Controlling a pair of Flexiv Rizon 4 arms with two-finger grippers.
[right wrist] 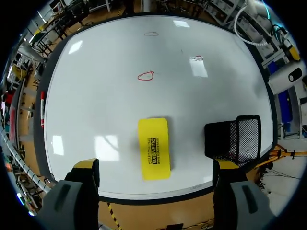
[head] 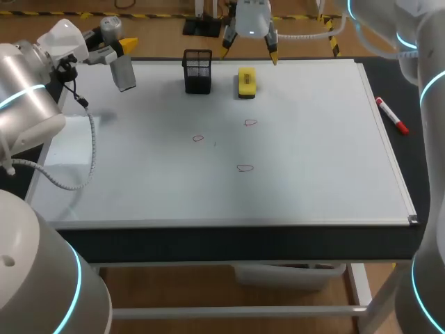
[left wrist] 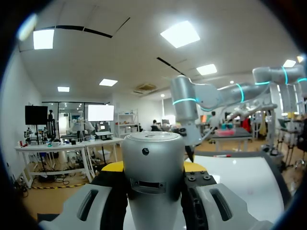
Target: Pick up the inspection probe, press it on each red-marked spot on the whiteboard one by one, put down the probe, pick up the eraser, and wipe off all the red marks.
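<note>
My left gripper (head: 124, 54) hangs over the whiteboard's (head: 313, 160) far left corner, shut on the grey cylindrical probe (head: 124, 73). In the left wrist view the probe (left wrist: 153, 158) fills the gap between the yellow-tipped fingers (left wrist: 112, 166). Three red marks (head: 198, 138) (head: 251, 122) (head: 244, 168) lie mid-board. The yellow eraser (head: 246, 81) rests near the far edge. My right gripper (head: 250, 47) is above and just behind it, open and holding nothing. In the right wrist view the eraser (right wrist: 154, 148) lies between and below the right gripper's (right wrist: 156, 166) spread fingers, with the marks (right wrist: 145, 75) (right wrist: 196, 58) (right wrist: 151, 34) ahead.
A black mesh holder (head: 198, 71) stands just left of the eraser, and shows beside one finger in the right wrist view (right wrist: 233, 139). A red marker pen (head: 391, 115) lies on the dark table right of the board.
</note>
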